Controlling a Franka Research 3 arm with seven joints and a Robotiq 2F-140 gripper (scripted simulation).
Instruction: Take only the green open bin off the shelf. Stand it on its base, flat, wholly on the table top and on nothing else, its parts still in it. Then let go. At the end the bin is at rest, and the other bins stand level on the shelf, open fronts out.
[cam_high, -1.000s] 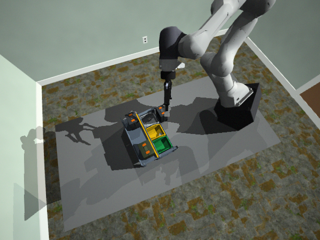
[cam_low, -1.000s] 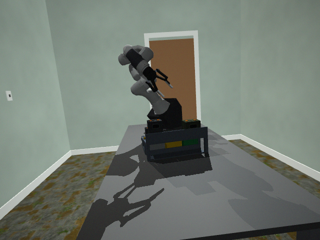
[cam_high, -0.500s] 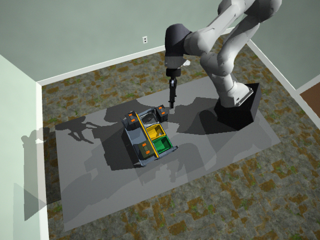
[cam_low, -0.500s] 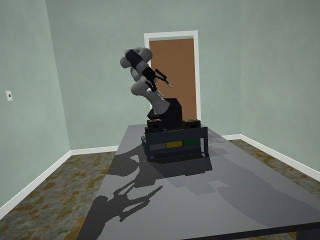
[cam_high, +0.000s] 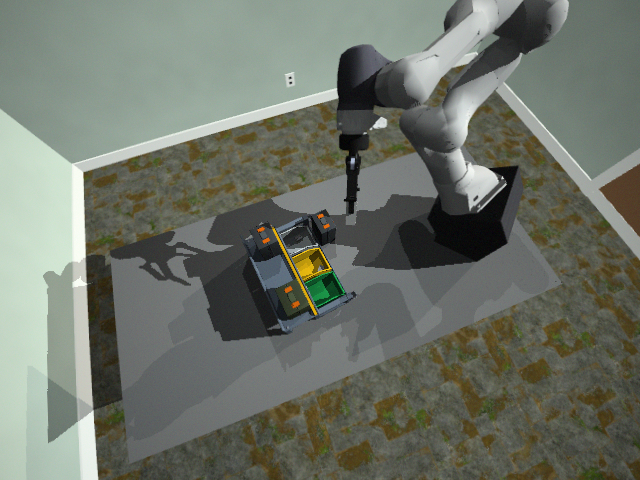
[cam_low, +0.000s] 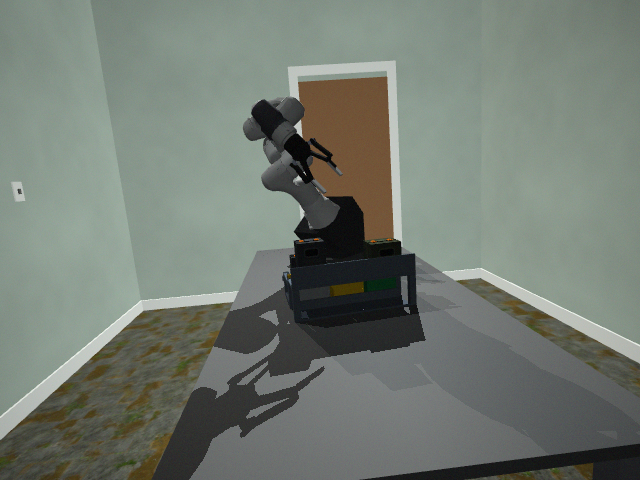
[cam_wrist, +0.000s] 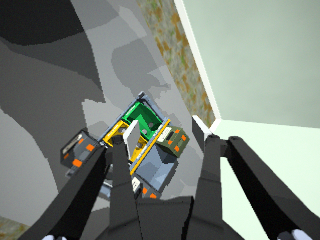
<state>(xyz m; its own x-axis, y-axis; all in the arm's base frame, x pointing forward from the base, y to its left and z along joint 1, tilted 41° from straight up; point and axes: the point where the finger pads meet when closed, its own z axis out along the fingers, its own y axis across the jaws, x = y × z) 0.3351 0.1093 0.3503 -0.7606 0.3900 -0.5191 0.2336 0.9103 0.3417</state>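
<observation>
The green open bin (cam_high: 324, 290) (cam_low: 381, 284) (cam_wrist: 143, 117) sits at one end of the lower level of a small grey shelf (cam_high: 269, 273) (cam_low: 356, 266) (cam_wrist: 158, 173). A yellow bin (cam_high: 311, 261) (cam_low: 346, 289) (cam_wrist: 117, 133) stands beside it, then a grey bin (cam_high: 293, 239). My gripper (cam_high: 350, 207) (cam_low: 329, 180) (cam_wrist: 165, 125) is open and empty. It hangs high in the air, on the robot-base side of the shelf, tilted down toward the bins. It touches nothing.
The shelf stands on a long grey table (cam_high: 206, 387) (cam_low: 413, 413). One dark box with orange marks (cam_high: 263, 240) (cam_high: 323, 225) and an olive box (cam_high: 289, 297) (cam_wrist: 176, 140) sit on the shelf's top. The robot's black base (cam_high: 478, 222) stands behind the shelf.
</observation>
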